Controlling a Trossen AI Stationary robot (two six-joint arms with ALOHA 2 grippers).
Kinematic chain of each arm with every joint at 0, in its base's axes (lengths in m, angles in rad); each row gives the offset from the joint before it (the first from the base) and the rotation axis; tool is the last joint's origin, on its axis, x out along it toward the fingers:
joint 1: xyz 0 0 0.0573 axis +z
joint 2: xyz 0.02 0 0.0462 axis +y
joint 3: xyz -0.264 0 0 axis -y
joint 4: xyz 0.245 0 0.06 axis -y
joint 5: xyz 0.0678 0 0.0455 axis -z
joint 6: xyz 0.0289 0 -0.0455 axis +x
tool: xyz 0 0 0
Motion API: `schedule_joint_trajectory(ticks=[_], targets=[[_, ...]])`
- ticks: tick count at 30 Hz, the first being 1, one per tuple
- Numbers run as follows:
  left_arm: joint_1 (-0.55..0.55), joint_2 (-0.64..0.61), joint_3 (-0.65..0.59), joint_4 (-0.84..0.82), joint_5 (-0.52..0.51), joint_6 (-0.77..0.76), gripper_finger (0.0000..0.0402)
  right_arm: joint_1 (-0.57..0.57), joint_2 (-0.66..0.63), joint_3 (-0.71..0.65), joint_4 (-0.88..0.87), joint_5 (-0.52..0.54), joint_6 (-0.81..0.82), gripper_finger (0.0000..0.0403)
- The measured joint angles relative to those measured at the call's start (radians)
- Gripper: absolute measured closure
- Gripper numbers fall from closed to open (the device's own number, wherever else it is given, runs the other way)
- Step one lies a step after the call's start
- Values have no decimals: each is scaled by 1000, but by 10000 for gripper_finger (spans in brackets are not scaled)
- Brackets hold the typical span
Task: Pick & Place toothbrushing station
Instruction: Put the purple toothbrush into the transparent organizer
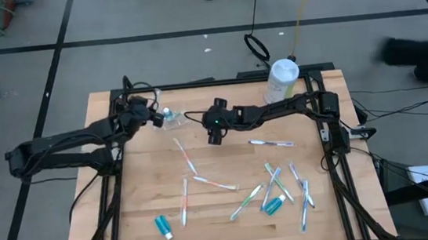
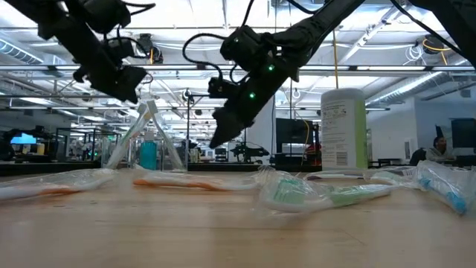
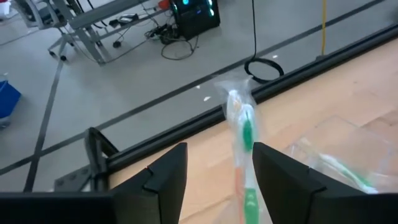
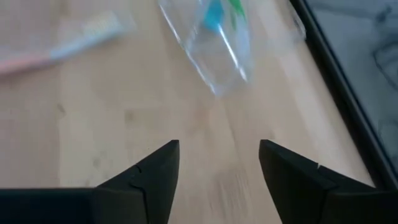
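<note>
1. Looking down from the high camera, I saw the wooden table [image 1: 231,221], pale planks with a dark metal frame, scattered with thin toothbrushes in crinkly clear wrappers.
2. My left gripper [image 1: 156,119] hung at the table's far left part with its jaws spread. In its wrist view a wrapped green toothbrush [image 3: 245,134] stood in the gap between the two dark fingers [image 3: 163,177]; I could not tell whether they touched it, so I counted it as released.
3. The clear plastic bag [image 1: 171,118], crinkly and see-through, sat just beside the left jaws, between them and my right gripper [image 1: 215,135].
4. Inside the bag I made out a blue toothpaste tube [image 2: 149,155] and something green; from the low camera, pale sticks leaned out of it in a slanted fan.
5. My right gripper's jaws were parted and gripped nothing. In its wrist view the bag [image 4: 214,46] lay ahead of the fingertips, apart from them, with bare wood between.
6. Beyond the right jaws, a pink-handled toothbrush [image 4: 56,46] lay flat on the wood, off to one side of the bag.
7. A white cylindrical canister [image 1: 282,79] with a green label stood upright near the far edge, well apart from both jaws.
8. Two loose blue toothpaste tubes [image 1: 163,226] lay near the front edge, far from either gripper.
</note>
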Motion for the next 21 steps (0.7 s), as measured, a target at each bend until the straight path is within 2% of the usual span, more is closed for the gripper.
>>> schedule_joint_trajectory(ticks=[8, 12, 21], targets=[[-38, -21, 49, -6, 114, 128, 213, 40, -6, 0, -211, 27, 94, 187], [-45, -21, 49, 47, 112, 195, 213, 59, -71, 0, -397, 29, 157, 186], [-45, -21, 50, 115, 113, 290, 213, 105, -269, 0, -958, 22, 481, 197]])
